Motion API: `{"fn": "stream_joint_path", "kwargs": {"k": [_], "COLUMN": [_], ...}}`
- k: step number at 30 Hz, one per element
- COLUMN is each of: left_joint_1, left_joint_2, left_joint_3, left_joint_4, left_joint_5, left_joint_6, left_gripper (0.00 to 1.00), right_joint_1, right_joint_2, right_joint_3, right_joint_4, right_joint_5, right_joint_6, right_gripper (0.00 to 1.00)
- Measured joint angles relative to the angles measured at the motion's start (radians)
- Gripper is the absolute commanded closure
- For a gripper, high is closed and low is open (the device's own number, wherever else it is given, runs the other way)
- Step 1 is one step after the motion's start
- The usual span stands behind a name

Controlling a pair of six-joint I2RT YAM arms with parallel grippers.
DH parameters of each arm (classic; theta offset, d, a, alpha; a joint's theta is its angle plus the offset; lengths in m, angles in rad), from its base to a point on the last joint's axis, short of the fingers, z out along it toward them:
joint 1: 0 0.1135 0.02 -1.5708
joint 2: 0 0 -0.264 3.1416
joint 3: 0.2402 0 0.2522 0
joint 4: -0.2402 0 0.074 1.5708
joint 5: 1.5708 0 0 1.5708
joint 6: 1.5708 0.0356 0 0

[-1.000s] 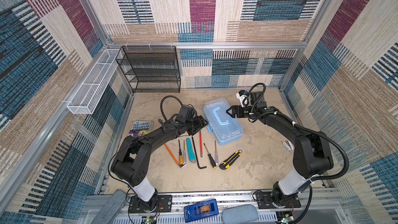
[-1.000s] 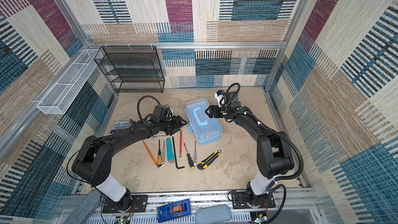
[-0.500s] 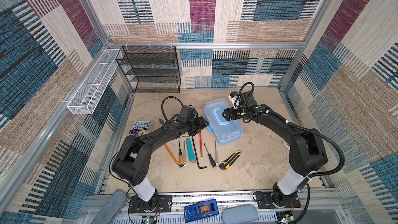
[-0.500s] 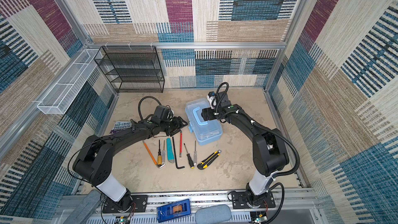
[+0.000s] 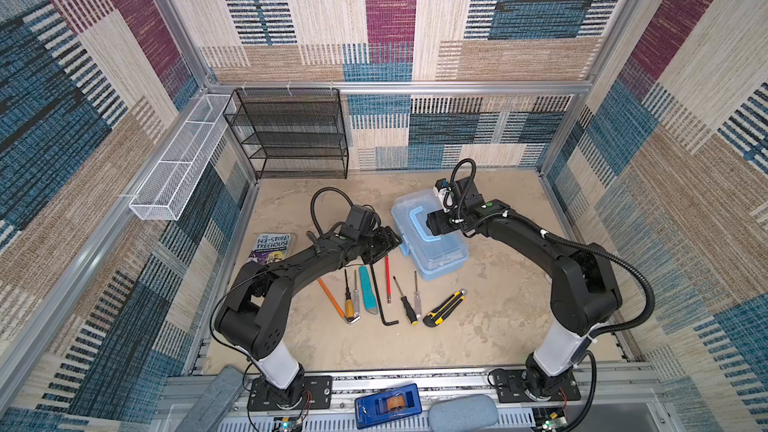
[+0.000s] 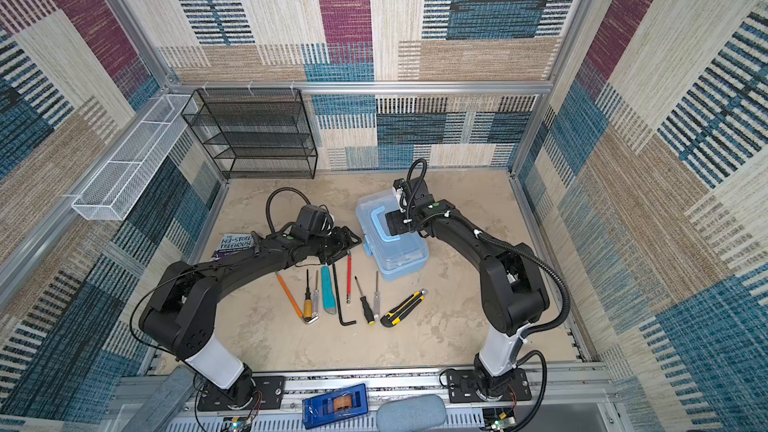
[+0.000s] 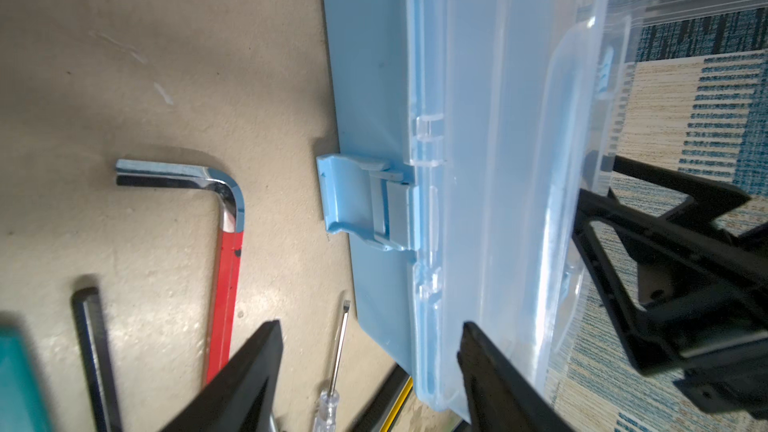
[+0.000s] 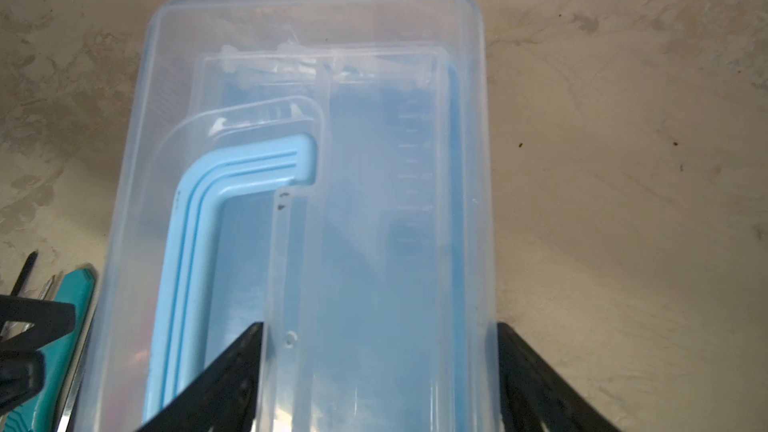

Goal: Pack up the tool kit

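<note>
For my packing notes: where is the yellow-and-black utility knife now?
In both top views the yellow-and-black utility knife lies on the table, just right of the clear-handled screwdriver and on the near side of the pale blue case.

Book [image 5: 272,245]: lower corner is under the left arm [image 5: 299,261] in both top views. Right gripper [image 5: 432,224] covers part of the case's handle [image 5: 416,224], and its fingertips can't be made out from above.

Left wrist view:
- case [image 7: 457,118] runs off the top edge
- red hex key [image 7: 226,284] has its long end behind a finger of the left gripper [image 7: 370,342]
- teal knife [image 7: 16,367] is a blurred scrap in the corner
- yellow knife [image 7: 398,398] is only a sliver

Right wrist view: handle shows one bend, the rest is cut off at the bottom edge. Can't tell what's in the case through the cloudy lid [image 8: 374,160].

Screwdrivers [image 5: 405,299]: tip types too small to tell in the top views.
</note>
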Motion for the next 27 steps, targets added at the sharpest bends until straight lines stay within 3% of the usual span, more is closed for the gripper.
{"fn": "stream_joint_path", "kwargs": {"k": [10,15,27], "left_joint_1": [0.0,0.0,0.0], "left_joint_2": [0.0,0.0,-0.015], "left_joint_3": [0.007,0.015,0.018], "left_joint_4": [0.0,0.0,0.105], "left_joint_5": [0.001,0.002,0.062], "left_joint_6": [0.0,-0.001,-0.033], "left_gripper": [0.29,0.29,0.29], "right_joint_1": [0.001,-0.008,-0.135], "right_joint_2": [0.0,-0.001,-0.059], "right_joint_3": [-0.001,0.0,-0.084], "right_joint_4": [0.003,0.008,0.097], "right_joint_5": [-0.01,-0.047,-0.323], "right_joint_6": [0.0,0.003,0.144], "right_gripper": [0.35,0.37,0.38]}}
